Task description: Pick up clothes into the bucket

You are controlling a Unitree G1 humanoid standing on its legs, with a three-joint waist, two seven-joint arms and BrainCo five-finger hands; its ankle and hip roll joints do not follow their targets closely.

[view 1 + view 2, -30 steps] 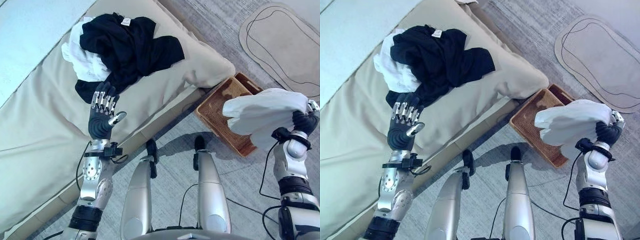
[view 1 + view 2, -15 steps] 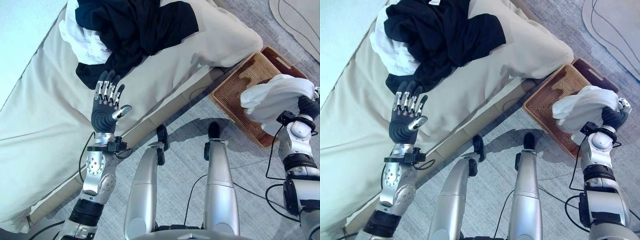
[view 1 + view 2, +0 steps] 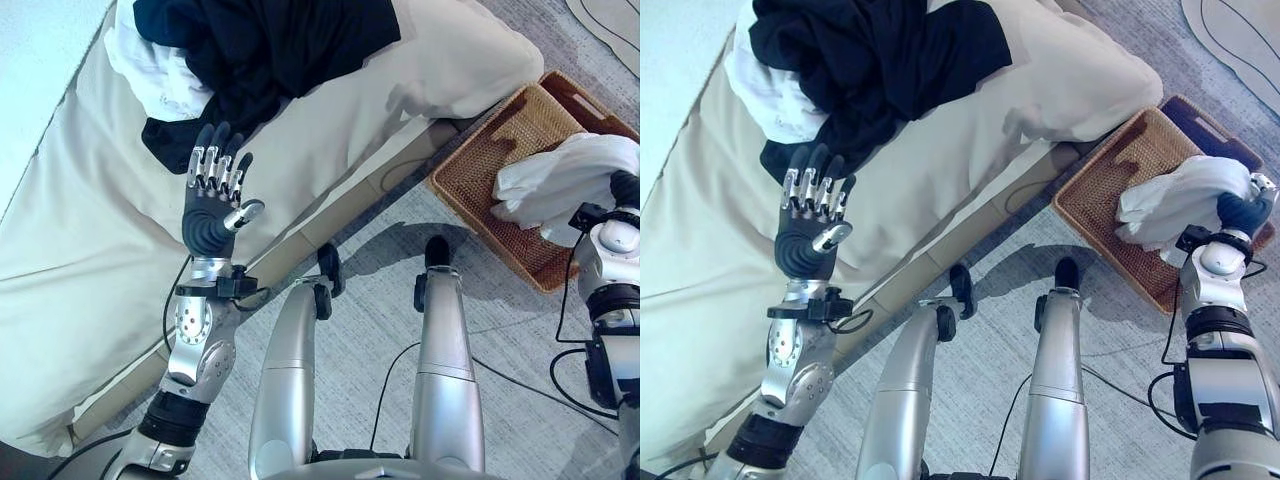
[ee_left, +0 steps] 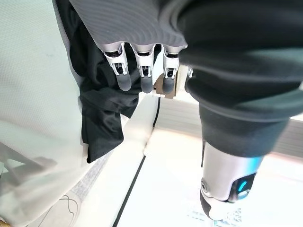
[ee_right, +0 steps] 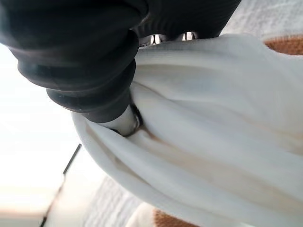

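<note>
A brown wicker basket (image 3: 478,172) stands on the floor beside the cushion. My right hand (image 3: 1237,212) is shut on a white garment (image 3: 565,185), which hangs bunched over the basket's far half; in the right wrist view the thumb is buried in the white folds (image 5: 227,123). A pile of black clothes (image 3: 270,40) lies on the beige cushion (image 3: 90,230), with another white garment (image 3: 150,78) under its left side. My left hand (image 3: 213,205) is open, fingers straight, raised just below a black tail of the pile (image 4: 99,132) and not touching it.
The cushion's edge (image 3: 330,215) runs diagonally between the two hands. Grey carpet (image 3: 520,340) surrounds the basket. A pale rug (image 3: 1240,25) lies in the far right corner.
The camera has shifted. My right hand has come down with the white garment, from above the basket to low over it. The left hand stays raised and open.
</note>
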